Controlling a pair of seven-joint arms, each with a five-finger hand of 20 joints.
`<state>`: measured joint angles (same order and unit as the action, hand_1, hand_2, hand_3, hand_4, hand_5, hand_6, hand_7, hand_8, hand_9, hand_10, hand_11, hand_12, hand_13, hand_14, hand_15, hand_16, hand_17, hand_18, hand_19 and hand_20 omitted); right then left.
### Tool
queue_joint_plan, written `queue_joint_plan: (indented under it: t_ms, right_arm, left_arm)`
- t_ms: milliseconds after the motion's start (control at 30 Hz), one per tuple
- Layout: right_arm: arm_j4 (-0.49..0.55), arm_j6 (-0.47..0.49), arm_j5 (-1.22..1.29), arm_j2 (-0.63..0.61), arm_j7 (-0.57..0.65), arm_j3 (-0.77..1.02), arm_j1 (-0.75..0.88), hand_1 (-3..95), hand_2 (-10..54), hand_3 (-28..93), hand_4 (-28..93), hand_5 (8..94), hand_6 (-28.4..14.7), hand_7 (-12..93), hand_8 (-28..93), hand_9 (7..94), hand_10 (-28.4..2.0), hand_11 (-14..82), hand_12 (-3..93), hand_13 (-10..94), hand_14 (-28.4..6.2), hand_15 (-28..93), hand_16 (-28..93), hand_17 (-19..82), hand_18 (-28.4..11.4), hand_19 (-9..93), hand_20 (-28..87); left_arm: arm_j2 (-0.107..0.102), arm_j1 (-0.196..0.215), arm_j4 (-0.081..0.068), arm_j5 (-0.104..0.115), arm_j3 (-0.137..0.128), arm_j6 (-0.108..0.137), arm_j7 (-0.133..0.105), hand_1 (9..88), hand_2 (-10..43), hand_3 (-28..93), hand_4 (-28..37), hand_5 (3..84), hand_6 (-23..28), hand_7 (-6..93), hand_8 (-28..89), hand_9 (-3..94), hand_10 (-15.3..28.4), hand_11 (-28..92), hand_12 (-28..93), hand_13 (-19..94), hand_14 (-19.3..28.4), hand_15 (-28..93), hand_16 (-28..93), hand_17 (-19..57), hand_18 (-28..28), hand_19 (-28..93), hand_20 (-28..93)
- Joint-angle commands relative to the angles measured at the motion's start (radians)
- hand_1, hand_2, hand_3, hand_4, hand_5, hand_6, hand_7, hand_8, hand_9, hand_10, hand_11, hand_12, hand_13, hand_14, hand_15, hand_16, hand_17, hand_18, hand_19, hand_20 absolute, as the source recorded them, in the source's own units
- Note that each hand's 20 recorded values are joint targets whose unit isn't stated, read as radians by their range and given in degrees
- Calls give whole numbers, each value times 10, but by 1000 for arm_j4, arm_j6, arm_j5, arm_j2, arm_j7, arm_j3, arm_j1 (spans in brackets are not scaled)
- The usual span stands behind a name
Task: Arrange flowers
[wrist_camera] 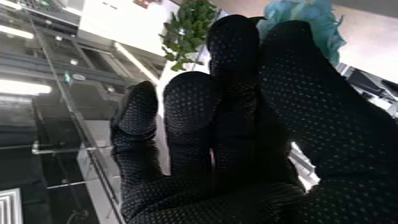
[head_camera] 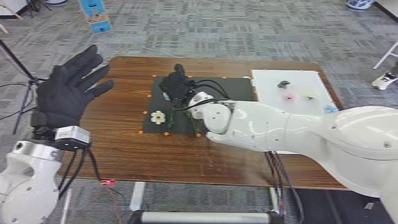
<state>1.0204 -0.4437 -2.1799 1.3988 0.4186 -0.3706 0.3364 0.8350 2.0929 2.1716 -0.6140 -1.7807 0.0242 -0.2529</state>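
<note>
In the wrist view, the blue flower [wrist_camera: 306, 11] is just beyond your right hand [head_camera: 178, 86], the nearer of your 2; you can't tell its hold. Your left hand [head_camera: 59, 96] is wide open, empty.

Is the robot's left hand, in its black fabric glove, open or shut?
Open: in the head view the left hand is at the brown wooden table's left side, fingers straight, thumb apart, holding nothing.

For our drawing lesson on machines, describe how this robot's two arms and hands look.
The left arm and right arm have smooth, rounded white shells, with black cables near the wrists. The left hand and right hand wear black fabric gloves; small pale dots cover the right one.
</note>
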Motion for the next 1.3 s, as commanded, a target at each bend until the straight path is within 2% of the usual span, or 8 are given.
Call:
queue_joint_plan:
  t_ms: [33, 367, 833, 933, 1033, 1167, 1200, 1300]
  right_arm:
    - [11, 58, -27, -10, -18, 36, 6, 473, -95, 788, -283, 665, 63, 438, -39, 789, -40, 197, 492, 598, -53, 717, 449, 237, -192, 771, 561]
    - [17, 70, -31, -18, -2, 38, -4, 443, -95, 794, -283, 617, 59, 391, -57, 745, -43, 139, 445, 569, -58, 741, 411, 229, -191, 767, 565]
    - [25, 68, -13, -31, -29, 27, -23, 422, -95, 812, -283, 607, 57, 364, -51, 707, -50, 193, 391, 560, -64, 751, 388, 224, -191, 765, 564]
    - [28, 68, -10, -35, -39, 27, -27, 413, -95, 815, -283, 602, 57, 360, -54, 697, -52, 212, 377, 558, -64, 757, 373, 221, -191, 763, 565]
    - [27, 64, -1, -36, -52, 31, -27, 397, -95, 799, -283, 599, 60, 355, -64, 675, -61, 268, 328, 556, -64, 761, 362, 220, -191, 761, 568]
    - [32, 59, 11, -39, -68, 32, -29, 383, -95, 789, -283, 599, 61, 337, -112, 657, -72, 317, 267, 554, -66, 763, 359, 217, -193, 760, 569]
    - [37, 63, 13, -42, -69, 36, -28, 376, -95, 797, -283, 599, 61, 337, -159, 654, -72, 320, 258, 553, -67, 763, 358, 217, -193, 760, 569]
    - [42, 53, 14, -44, -81, 34, -30, 375, -95, 782, -283, 580, 55, 323, -179, 639, -74, 307, 248, 551, -69, 763, 356, 214, -194, 760, 569]
  left_arm:
    - [0, -14, -5, 1, 6, -12, -1, 225, -86, 653, -283, 280, 25, 153, -84, 228, 98, 126, 158, 187, 135, 109, 51, -110, 222, 393, 86]
    - [1, -12, -4, 2, 2, -9, 0, 225, -86, 655, -283, 280, 25, 153, -84, 228, 98, 126, 158, 187, 135, 108, 52, -110, 222, 394, 86]
    - [3, 1, 0, 2, -6, -2, -4, 225, -86, 654, -283, 280, 24, 153, -85, 229, 98, 127, 158, 187, 134, 109, 52, -110, 222, 393, 86]
    - [3, 3, 0, 1, -9, -7, -3, 226, -86, 653, -283, 280, 25, 153, -85, 229, 98, 127, 158, 187, 134, 109, 52, -110, 222, 394, 86]
    - [4, 4, 1, 2, -9, -5, -6, 228, -84, 649, -283, 280, 25, 153, -85, 228, 98, 128, 158, 187, 135, 109, 52, -110, 222, 394, 86]
    - [4, 6, 2, 2, -10, -6, -7, 229, -84, 648, -283, 279, 24, 153, -84, 228, 98, 128, 158, 187, 135, 110, 52, -110, 223, 394, 86]
    - [5, 6, 2, 2, -10, -7, -6, 229, -84, 646, -283, 280, 25, 153, -85, 228, 98, 128, 158, 187, 135, 110, 52, -111, 223, 394, 87]
    - [5, 7, 2, 3, -10, -6, -4, 228, -86, 649, -283, 280, 25, 151, -84, 228, 98, 127, 158, 186, 135, 110, 52, -110, 223, 394, 86]
